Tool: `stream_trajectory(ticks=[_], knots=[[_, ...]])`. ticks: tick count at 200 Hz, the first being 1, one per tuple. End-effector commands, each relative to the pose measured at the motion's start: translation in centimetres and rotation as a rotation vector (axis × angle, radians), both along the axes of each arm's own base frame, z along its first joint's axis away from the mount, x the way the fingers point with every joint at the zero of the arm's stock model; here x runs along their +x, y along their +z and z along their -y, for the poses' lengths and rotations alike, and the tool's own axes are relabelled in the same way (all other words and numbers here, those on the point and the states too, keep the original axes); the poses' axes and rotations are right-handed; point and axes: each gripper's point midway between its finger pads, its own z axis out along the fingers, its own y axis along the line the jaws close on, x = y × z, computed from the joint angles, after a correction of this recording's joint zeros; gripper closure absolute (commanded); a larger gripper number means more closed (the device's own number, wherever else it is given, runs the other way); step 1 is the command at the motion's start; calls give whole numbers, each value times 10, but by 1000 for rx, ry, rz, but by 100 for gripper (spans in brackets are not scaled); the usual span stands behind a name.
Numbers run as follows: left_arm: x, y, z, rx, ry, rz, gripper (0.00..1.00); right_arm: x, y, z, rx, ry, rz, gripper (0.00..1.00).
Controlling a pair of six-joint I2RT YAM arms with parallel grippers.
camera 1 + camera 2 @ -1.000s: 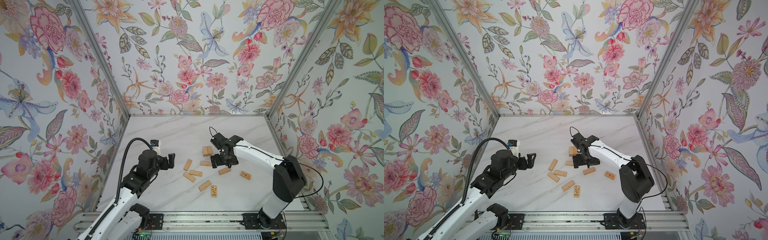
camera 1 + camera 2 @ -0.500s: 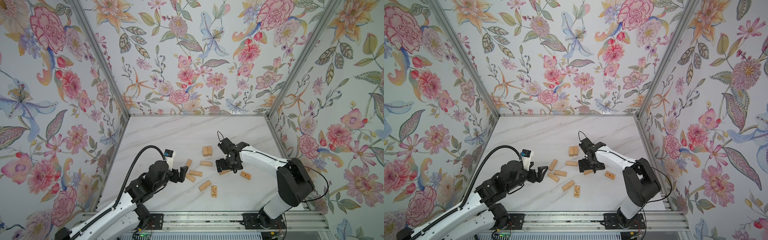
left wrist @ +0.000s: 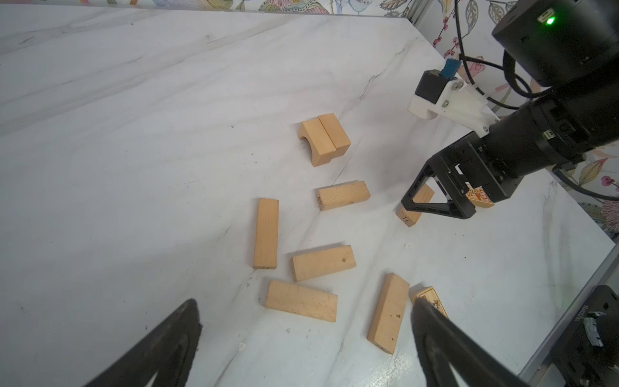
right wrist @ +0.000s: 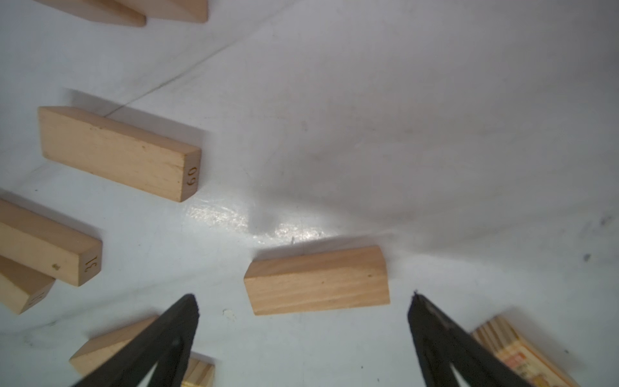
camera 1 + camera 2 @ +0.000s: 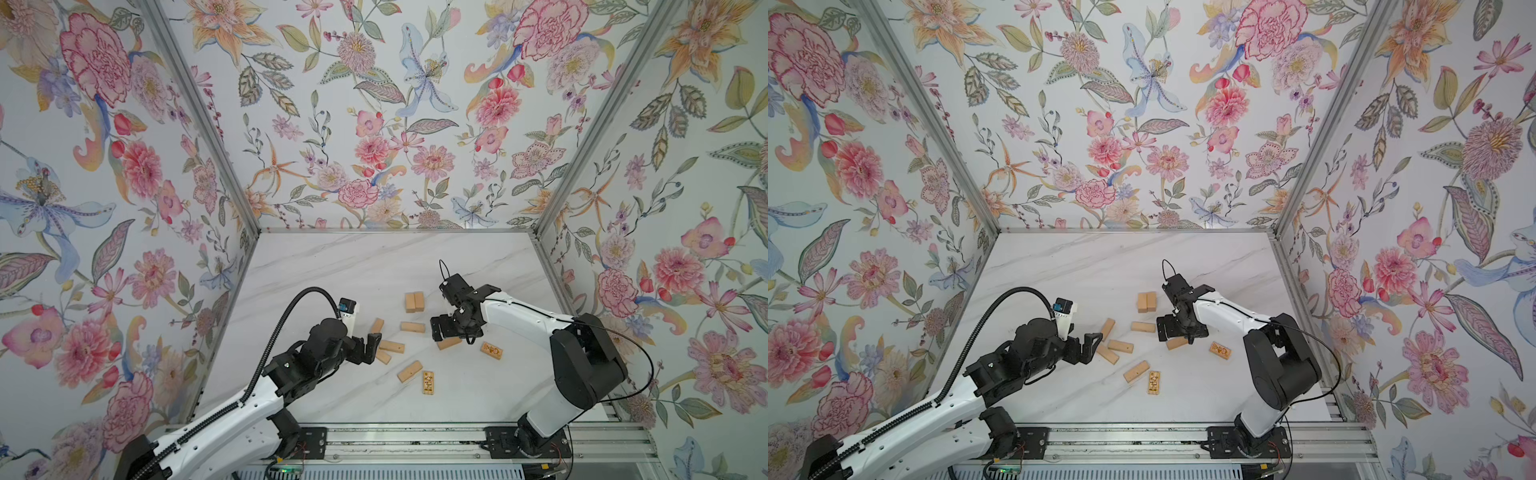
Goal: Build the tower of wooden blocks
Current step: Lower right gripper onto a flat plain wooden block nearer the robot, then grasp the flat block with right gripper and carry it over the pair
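Right gripper (image 4: pixel 303 297) being held wide over flat block (image 4: pixel 316 279) | left gripper (image 3: pixel 306 301) being held wide | blocks (image 5: pixel 390 346) being seen scattered beside two-block tower (image 5: pixel 414 301) | risk: block being nudged askew by closing finger.

This is a robotics lab test cell, not a home. The floral wallpaper (image 5: pixel 374 124) covers flat panels held in bare aluminium posts (image 5: pixel 199 116), boxing in a marble-look desk (image 5: pixel 353 266). The left arm (image 5: pixel 232 419) and right arm (image 5: pixel 523 316) are bolted to an aluminium rail (image 5: pixel 415 435) along the desk's front edge. A black cable hose (image 5: pixel 291 299) runs exposed.
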Motion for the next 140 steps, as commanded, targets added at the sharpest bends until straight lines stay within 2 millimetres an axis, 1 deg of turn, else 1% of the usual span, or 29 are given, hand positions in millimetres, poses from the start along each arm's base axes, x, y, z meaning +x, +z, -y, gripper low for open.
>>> stream_trajectory(ticks=[1,39,82,140], knots=[[2,13,9,-4,-39,41,1,-8,-14,-2,-16,26,-34,1],[2,11,16,-5,-67,34,1,-11,-23,-3,-33,43,-57,7],[3,11,14,-2,-59,38,1,-15,-31,-2,-54,52,-79,9],[2,8,12,4,-51,33,1,-16,-37,3,-89,39,-87,15]])
